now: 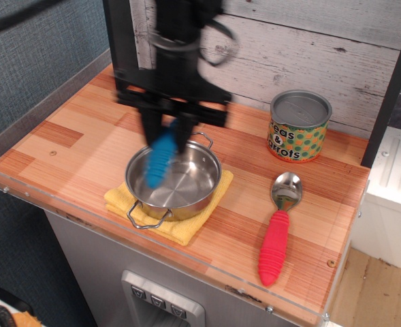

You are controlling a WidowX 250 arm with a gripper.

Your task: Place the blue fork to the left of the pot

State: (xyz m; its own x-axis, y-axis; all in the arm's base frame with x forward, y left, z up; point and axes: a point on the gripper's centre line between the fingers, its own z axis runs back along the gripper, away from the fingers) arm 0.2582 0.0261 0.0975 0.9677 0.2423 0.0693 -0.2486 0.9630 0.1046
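Note:
My gripper (163, 131) is shut on the blue fork (161, 161) and holds it in the air, handle hanging down over the left half of the pot (186, 182). The fork's tines are hidden behind my gripper. The arm is blurred from motion. The shiny steel pot sits on a yellow cloth (181, 228) near the front edge of the wooden counter, its two wire loop handles at front left and back right.
A red-handled spoon (276, 240) lies to the right of the pot. A green-and-orange dotted tin can (297, 126) stands at the back right by the white plank wall. A dark post (122, 42) stands at the back left. Bare wood (64, 146) lies left of the pot.

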